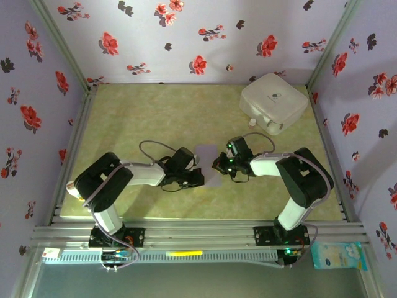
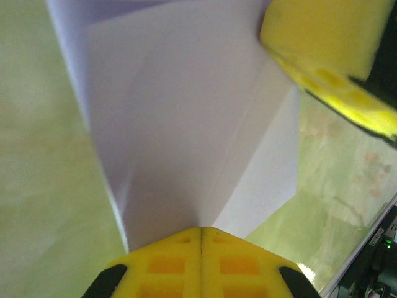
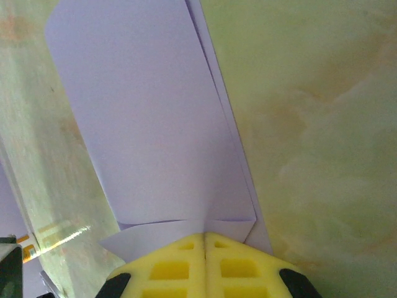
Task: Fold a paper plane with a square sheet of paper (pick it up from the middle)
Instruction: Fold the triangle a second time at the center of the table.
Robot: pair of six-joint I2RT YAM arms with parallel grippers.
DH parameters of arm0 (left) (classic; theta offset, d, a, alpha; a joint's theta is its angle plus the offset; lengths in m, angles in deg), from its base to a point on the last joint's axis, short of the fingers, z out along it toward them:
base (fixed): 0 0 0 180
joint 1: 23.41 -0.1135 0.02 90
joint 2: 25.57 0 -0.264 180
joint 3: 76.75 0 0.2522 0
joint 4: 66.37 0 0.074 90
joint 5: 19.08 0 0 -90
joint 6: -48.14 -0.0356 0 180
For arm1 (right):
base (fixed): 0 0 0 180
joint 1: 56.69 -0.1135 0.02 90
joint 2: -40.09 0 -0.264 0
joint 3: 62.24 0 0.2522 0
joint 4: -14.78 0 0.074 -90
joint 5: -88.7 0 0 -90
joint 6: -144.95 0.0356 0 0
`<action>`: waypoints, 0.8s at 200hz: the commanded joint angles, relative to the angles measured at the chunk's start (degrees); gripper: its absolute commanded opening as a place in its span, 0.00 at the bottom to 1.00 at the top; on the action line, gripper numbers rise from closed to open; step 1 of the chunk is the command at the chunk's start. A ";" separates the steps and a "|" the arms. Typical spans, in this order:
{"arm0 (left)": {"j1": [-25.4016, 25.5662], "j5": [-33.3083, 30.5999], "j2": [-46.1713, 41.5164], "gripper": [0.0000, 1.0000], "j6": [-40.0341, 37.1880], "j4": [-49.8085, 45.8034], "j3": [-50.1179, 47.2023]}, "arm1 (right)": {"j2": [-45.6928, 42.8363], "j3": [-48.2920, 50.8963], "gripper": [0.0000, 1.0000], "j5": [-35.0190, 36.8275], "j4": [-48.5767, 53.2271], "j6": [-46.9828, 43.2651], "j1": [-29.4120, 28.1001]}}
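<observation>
Part-folded lavender paper sheet [image 1: 206,152] at centre of green table [image 1: 155,112], between both grippers. Left gripper [image 2: 200,231] closed tight, tips at sheet's creased edge. Right gripper [image 3: 205,236] likewise. Actual pinch unclear.

Both arms rise from their bases, elbows bent outward, and their forearms angle inward toward each other. The left gripper [image 1: 197,178] and the right gripper [image 1: 220,166] sit low and close together, tips nearly facing. In the left wrist view the left gripper's [image 2: 200,239] jaws are pressed together, the yellow pads [image 2: 167,267] meeting along a thin seam, with one yellow pad of the right gripper at upper right. In the right wrist view the right gripper's [image 3: 205,242] jaws are likewise closed, pads flush.
</observation>
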 commanded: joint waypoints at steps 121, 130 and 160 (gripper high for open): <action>-2.43 -0.86 -8.64 0.00 -2.72 -3.61 0.92 | 0.98 0.04 0.00 5.46 6.92 -0.72 0.60; -2.83 -0.60 -6.78 0.00 -3.23 -4.30 2.71 | 0.98 -0.03 0.00 5.39 6.88 -0.64 0.57; -2.94 -0.10 -0.99 0.00 -3.15 -3.68 5.83 | 0.84 -0.19 0.00 5.20 6.88 -0.73 0.60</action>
